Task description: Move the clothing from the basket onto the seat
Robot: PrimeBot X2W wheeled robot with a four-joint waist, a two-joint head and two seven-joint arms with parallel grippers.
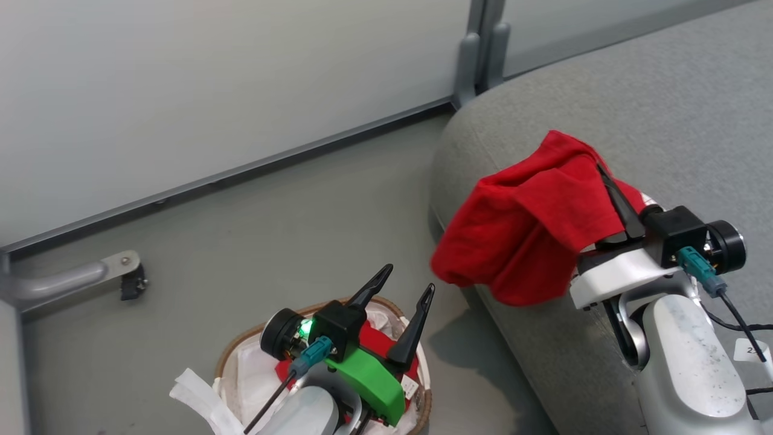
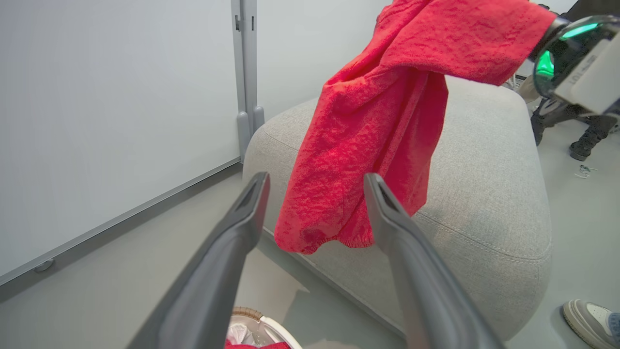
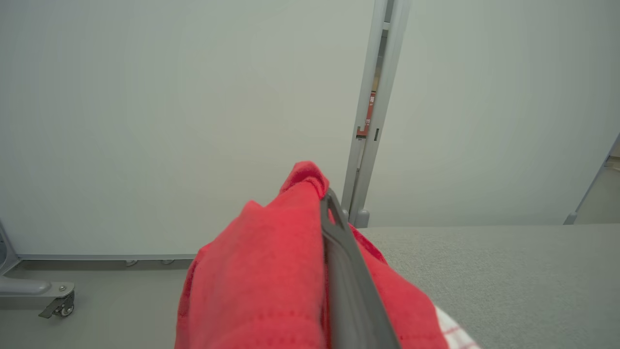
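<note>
That red garment is soft, matt cloth with a crinkled, nubbly surface up close, and the seat is covered in coarse light-grey woven fabric with a stitched seam. Down low, the basket shows a brown woven rim over smooth white plastic. The left gripper has smooth, matt dark fingers on a bright green plastic mount, and the floor is smooth grey with a dull sheen.

clothing: plain red
basket: white, brown woven rim
seat: light grey weave
floor: dull grey
left gripper: black jaws, bright green mount
wall panels: pale grey-white
</note>
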